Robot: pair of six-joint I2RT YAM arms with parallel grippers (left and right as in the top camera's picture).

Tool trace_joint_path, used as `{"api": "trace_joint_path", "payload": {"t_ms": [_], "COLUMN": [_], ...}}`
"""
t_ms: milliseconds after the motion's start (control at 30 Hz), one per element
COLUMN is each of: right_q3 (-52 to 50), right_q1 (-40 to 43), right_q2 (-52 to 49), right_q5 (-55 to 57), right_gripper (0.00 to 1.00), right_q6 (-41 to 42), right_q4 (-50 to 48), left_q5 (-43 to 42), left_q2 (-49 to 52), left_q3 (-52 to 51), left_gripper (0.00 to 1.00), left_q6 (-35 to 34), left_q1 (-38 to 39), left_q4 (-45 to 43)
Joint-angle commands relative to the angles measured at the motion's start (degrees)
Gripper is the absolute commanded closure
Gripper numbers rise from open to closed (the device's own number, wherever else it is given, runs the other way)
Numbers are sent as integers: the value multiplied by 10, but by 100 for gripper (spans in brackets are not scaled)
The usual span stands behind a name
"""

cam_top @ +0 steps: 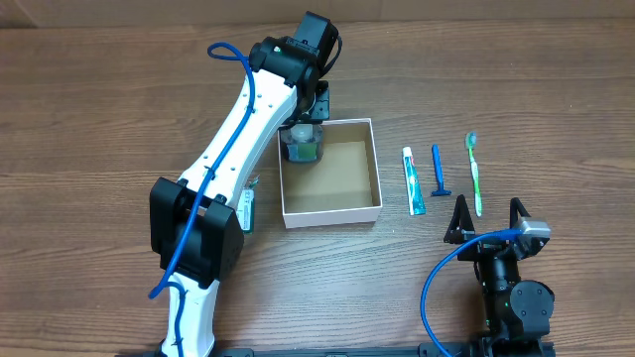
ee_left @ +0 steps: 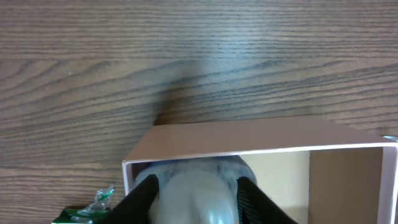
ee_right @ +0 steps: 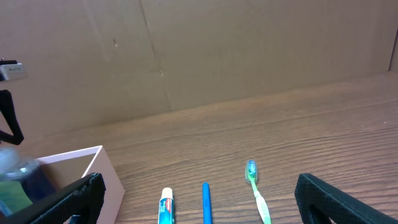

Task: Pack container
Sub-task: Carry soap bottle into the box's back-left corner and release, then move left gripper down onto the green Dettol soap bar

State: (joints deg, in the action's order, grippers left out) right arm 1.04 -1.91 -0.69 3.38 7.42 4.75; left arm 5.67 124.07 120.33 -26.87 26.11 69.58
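Blurred bottle [ee_left: 199, 190] pinched by left gripper [cam_top: 302, 139] at container [cam_top: 332, 213] wall, mid-table, contents indistinct, green packet [cam_top: 246, 208] partly hidden under arm, right gripper [cam_top: 488, 214] spread near near-right corner.

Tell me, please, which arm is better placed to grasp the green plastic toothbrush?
Right: its gripper is open beside the green toothbrush; the left gripper holds a translucent bottle at the white cardboard box.

white left arm [cam_top: 238, 129], black joints (blue cables [cam_top: 426, 288] on both).
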Motion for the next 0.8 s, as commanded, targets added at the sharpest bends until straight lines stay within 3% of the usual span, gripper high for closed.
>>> {"api": "trace_joint_path", "payload": {"t_ms": [0, 467, 533, 767], "right_q3": [-6, -6, -6, -6], "right_q1": [2, 2, 2, 2], "right_q2": [5, 5, 5, 5], "right_q5": [2, 2, 1, 2], "right_gripper": [0, 0, 0, 0], "right_q6": [-4, -4, -4, -4], "right_q4": [-3, -3, -3, -3], "left_q5": [10, 18, 17, -58], "left_q2": [-25, -25, -25, -25], "left_q3": [1, 5, 10, 33], "left_gripper": [57, 53, 48, 47], "left_q6": [-1, 1, 0, 45], "left_q1": [-6, -27, -41, -87], "left_q4": [7, -10, -11, -34]}}
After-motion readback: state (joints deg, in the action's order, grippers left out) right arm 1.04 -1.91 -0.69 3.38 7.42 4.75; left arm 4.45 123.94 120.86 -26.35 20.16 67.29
